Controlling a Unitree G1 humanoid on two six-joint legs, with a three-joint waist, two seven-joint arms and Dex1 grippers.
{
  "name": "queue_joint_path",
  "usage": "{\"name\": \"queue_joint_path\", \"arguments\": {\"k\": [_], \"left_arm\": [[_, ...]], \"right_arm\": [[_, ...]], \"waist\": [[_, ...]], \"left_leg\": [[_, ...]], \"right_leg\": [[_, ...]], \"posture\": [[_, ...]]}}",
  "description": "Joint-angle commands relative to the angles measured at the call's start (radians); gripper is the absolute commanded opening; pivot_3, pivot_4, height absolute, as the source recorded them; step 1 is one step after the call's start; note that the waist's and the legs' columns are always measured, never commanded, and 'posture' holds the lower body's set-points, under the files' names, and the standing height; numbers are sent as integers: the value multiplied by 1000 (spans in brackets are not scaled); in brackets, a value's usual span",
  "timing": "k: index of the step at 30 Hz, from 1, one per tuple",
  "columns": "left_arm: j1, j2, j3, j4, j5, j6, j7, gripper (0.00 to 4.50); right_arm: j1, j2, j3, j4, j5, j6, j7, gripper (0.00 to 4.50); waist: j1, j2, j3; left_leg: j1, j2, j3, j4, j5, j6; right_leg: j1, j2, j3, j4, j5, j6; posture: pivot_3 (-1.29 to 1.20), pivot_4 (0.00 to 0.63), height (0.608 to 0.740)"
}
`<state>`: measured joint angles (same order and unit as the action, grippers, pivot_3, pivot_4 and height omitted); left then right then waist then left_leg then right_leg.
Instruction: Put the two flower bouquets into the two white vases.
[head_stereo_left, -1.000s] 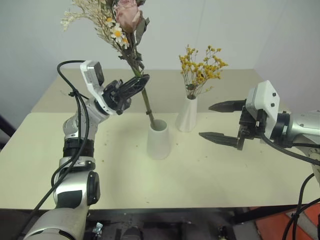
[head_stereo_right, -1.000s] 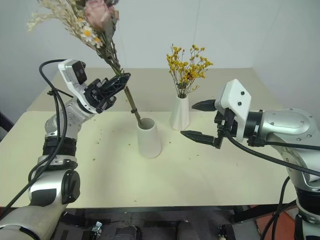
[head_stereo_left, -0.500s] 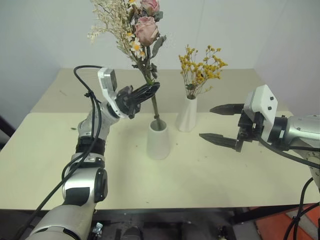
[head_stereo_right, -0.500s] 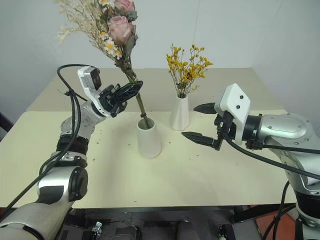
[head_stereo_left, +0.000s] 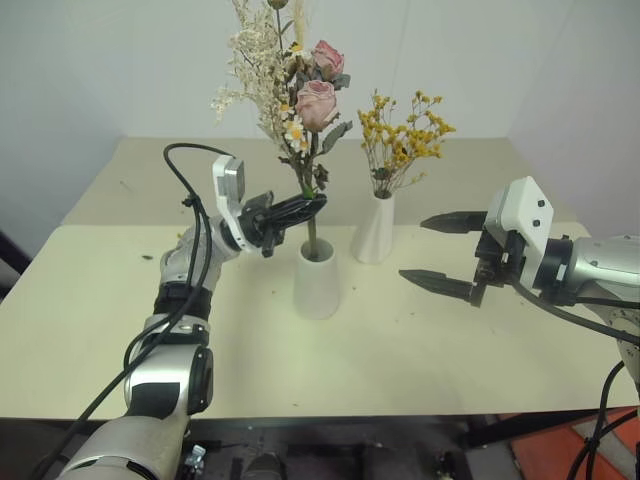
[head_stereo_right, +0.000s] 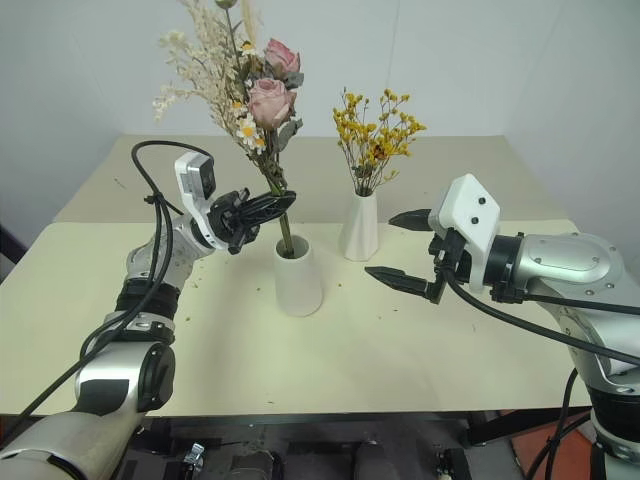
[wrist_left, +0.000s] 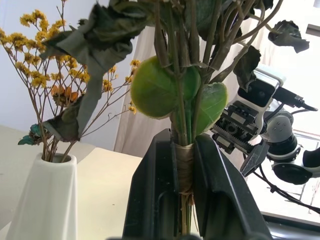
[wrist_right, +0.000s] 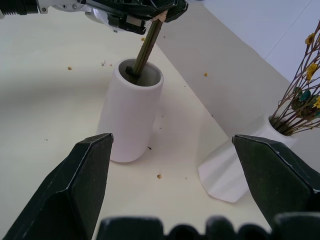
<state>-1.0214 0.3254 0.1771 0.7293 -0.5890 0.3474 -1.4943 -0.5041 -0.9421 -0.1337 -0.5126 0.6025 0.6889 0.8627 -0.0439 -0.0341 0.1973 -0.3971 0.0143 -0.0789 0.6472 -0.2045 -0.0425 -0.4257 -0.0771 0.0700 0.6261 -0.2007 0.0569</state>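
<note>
My left gripper (head_stereo_left: 308, 207) is shut on the bound stems of the rose bouquet (head_stereo_left: 300, 85), which has pink roses, cream sprigs and green leaves. It stands nearly upright, with its stem ends inside the mouth of the wide white vase (head_stereo_left: 317, 280) at the table's middle. The left wrist view shows the fingers (wrist_left: 155, 190) clamped around the stems (wrist_left: 184, 165). The yellow bouquet (head_stereo_left: 404, 130) stands in the slim white vase (head_stereo_left: 376, 232) just right of the wide one. My right gripper (head_stereo_left: 414, 248) hovers open to the right of both vases, holding nothing.
The beige table (head_stereo_left: 420, 350) carries small flower crumbs around the vases. A seam (head_stereo_left: 110, 226) runs across it behind the vases. White walls close in at the back and right. The table's front edge (head_stereo_left: 330, 412) is near me.
My left gripper has swung the rose bouquet from a left lean to nearly upright and lowered it, so the stems sit deeper in the wide vase. The right gripper has stayed put.
</note>
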Motion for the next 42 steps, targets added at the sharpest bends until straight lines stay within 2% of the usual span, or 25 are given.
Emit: {"name": "queue_joint_path", "arguments": {"k": [1,11,12,18,26,34,40,42], "left_arm": [[-14,9,9,-34,-5,0,2,1150],[35,55,-26,-125,2,47,-66,4353],[45,62,-32,-142,5,52,-65,4458],[62,137,-130,-215,101,62,-37,4458],[21,169,-168,-215,181,47,60,4458],[46,318,-281,-287,330,0,39,4458],[168,445,-221,-409,298,26,38,4458],[206,456,-176,-444,269,36,70,4458]], "right_arm": [[-8,-5,-17,-18,-4,-13,-4,4500],[-19,4,7,6,-43,-40,-1,4500],[-19,6,8,9,-46,-42,0,4500],[-25,19,25,34,-71,-72,7,4500],[-49,45,45,72,-109,-94,5,4500],[-38,46,38,73,-127,-87,-1,4500],[-24,48,30,60,-124,-72,-12,4500],[-20,48,27,61,-123,-71,-13,4500]], "waist": [[0,0,0],[-2,0,0],[-2,0,0],[0,0,0],[1,0,0],[-2,0,0],[-5,0,0],[-3,1,0]], "left_leg": [[0,0,0,0,0,0],[0,0,0,0,0,0],[0,0,0,0,0,0],[0,0,0,0,0,0],[0,0,0,0,0,0],[0,0,0,0,0,0],[2,1,0,-1,0,0],[3,1,1,-1,0,0]], "right_leg": [[0,0,0,0,0,0],[0,0,0,0,-1,1],[0,0,0,0,-1,1],[0,0,0,0,-1,1],[0,0,0,0,-1,1],[0,0,0,0,-1,2],[0,0,1,1,-3,5],[1,0,1,1,-4,5]], "posture": [[0,150,740],[0,150,740],[0,150,740],[0,150,740],[0,150,740],[0,150,740],[0,150,740],[0,150,740]]}}
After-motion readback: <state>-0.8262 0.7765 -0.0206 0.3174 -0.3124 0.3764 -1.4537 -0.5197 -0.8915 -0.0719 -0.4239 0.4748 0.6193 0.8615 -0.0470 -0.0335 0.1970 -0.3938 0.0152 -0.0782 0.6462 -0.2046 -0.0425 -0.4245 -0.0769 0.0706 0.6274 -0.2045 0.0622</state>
